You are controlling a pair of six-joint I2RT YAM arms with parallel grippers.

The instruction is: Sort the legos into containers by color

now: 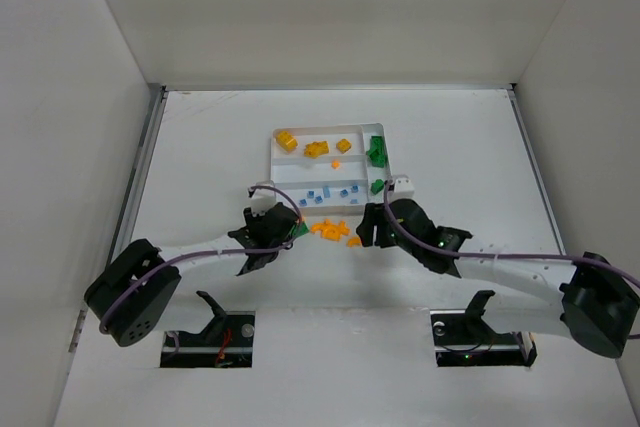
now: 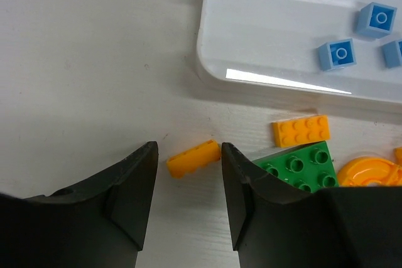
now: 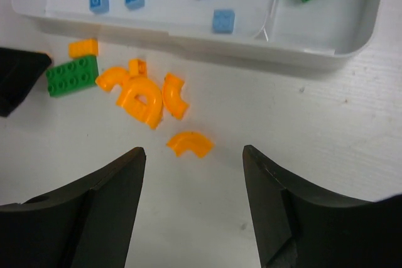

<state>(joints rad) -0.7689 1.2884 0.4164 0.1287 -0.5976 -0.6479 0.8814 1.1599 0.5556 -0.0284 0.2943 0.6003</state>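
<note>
The white tray holds a yellow brick, orange bricks, green bricks and pale blue bricks. Loose orange legos lie on the table just in front of it. My left gripper is open low over the table, with a small orange brick between its fingertips, touching the right finger. A green plate lies beside it. My right gripper is open and empty, with an orange curved piece just ahead of its tips.
Several orange curved pieces are clustered near the tray's front wall. A flat orange plate lies by the green plate. The two grippers stand close together on either side of the loose pile.
</note>
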